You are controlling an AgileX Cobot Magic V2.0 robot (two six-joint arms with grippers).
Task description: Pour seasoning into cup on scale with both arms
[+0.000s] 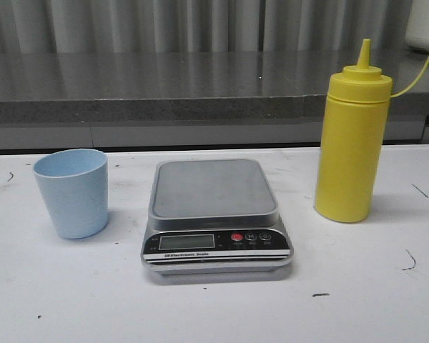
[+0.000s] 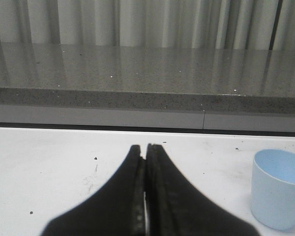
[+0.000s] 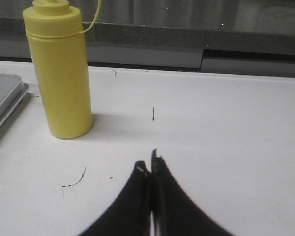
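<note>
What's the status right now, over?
Left end effector and right end effector shut, empty. Light blue plastic cup beside silver digital scale, not on it. Yellow squeeze bottle upright, untouched. Nothing blocking.

White table [image 1: 71, 300] surface, scuffed with small dark marks. Behind it, a grey speckled stone-like ledge [image 1: 164, 89] runs full width, glossy top reflecting light. Pale grey panel strip below the ledge. Vertical grey-white pleated curtain [image 2: 152, 22] at back. Lighting even, soft shadows.
</note>
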